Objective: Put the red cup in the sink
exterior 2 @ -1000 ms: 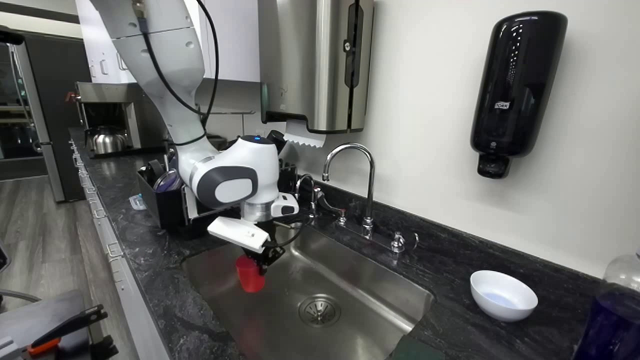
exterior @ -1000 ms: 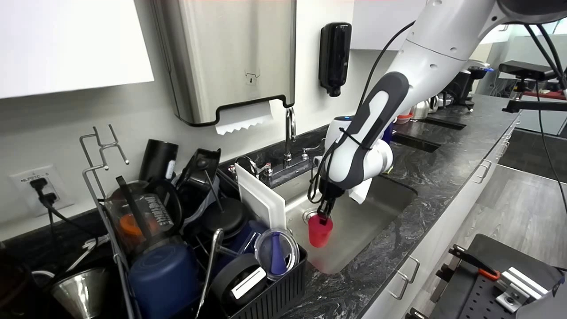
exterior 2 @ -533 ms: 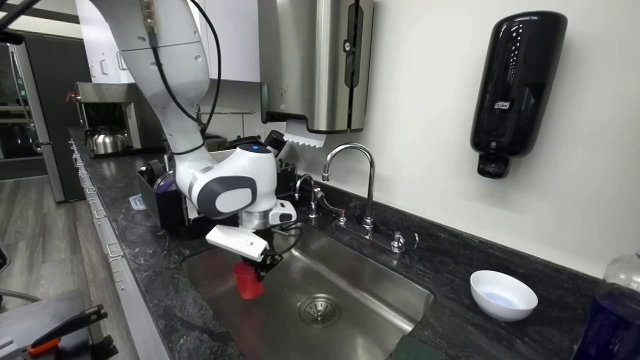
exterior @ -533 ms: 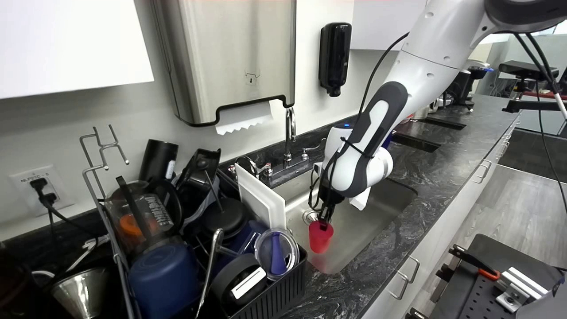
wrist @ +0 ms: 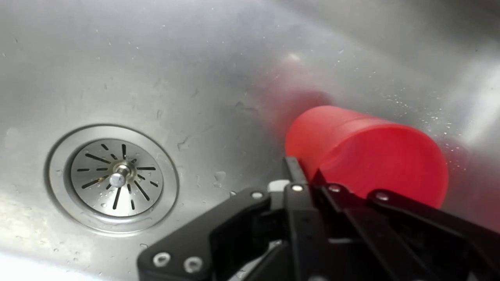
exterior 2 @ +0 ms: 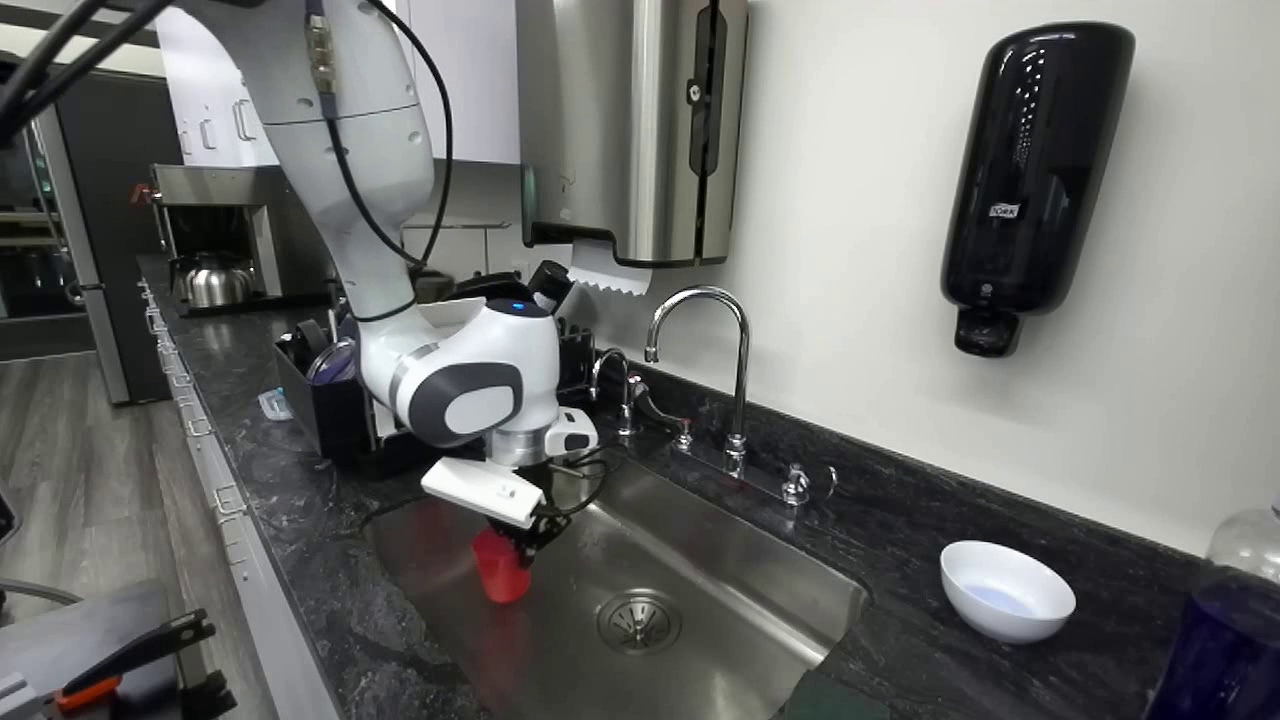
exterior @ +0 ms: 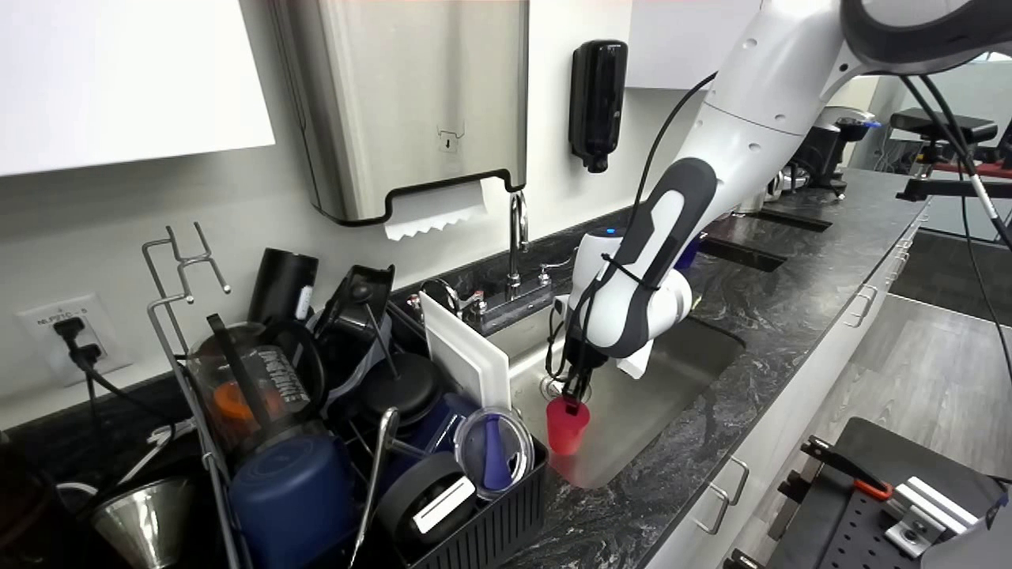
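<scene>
wrist view: red cup fills centre right of the frame, mouth toward us, everything riding on one pinch of its wall!
gripper: lower middle, clamped on that wall, one finger outside, the other apparently inside the mouth.
sink: both exterior views put the cup down within its walls, leaning rather than upright; whether the base touches steel, i can't tell.
cup's lean: here's the danger! let go now and one edge of the base would likely land first, toppling it.
cup's wall: press down with the base grounded, and the pinch could twist or slip.
inner finger: back out crooked and it may hook the rim, hauling the cup up with it.
drain: left of frame, well apart from the cup; once toppled, the cup could roll that way over steel dotted with water droplets.
white plates: near the centre of an exterior view, on the sink side of the dish rack; a wide swing of the arm might clip them.
faucet: just right of centre in an exterior view; a hasty climb risks a knock.
</scene>
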Controlling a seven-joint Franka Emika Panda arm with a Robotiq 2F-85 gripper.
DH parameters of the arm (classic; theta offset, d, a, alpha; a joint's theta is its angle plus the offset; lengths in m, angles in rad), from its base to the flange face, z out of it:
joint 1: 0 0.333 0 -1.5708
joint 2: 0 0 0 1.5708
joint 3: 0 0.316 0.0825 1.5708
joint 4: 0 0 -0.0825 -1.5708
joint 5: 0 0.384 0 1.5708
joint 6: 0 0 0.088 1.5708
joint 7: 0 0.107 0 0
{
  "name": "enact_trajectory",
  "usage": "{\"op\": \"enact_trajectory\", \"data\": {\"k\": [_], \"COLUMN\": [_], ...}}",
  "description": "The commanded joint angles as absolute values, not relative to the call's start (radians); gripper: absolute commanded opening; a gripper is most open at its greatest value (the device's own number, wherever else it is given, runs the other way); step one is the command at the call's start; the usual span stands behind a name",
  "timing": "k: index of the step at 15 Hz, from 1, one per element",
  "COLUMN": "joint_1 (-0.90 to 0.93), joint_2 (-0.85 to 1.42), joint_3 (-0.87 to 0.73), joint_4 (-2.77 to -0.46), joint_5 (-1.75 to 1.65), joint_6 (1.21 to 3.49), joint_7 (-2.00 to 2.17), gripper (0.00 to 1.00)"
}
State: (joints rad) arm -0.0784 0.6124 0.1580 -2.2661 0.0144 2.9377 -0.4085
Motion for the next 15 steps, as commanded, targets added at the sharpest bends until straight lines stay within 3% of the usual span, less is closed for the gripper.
{"op": "enact_trajectory", "data": {"k": [1, 7, 8, 10, 15], "joint_1": [-0.108, -0.108, -0.107, -0.105, -0.095], "joint_2": [0.652, 0.697, 0.701, 0.708, 0.682], "joint_3": [0.179, 0.179, 0.179, 0.178, 0.176], "joint_4": [-2.226, -2.19, -2.186, -2.183, -2.2], "joint_5": [-0.019, -0.026, -0.026, -0.028, -0.039], "joint_6": [2.929, 2.92, 2.92, 2.92, 2.91], "joint_7": [-0.388, -0.387, -0.385, -0.382, -0.373], "gripper": [0.01, 0.01, 0.29, 0.36, 0.7]}}
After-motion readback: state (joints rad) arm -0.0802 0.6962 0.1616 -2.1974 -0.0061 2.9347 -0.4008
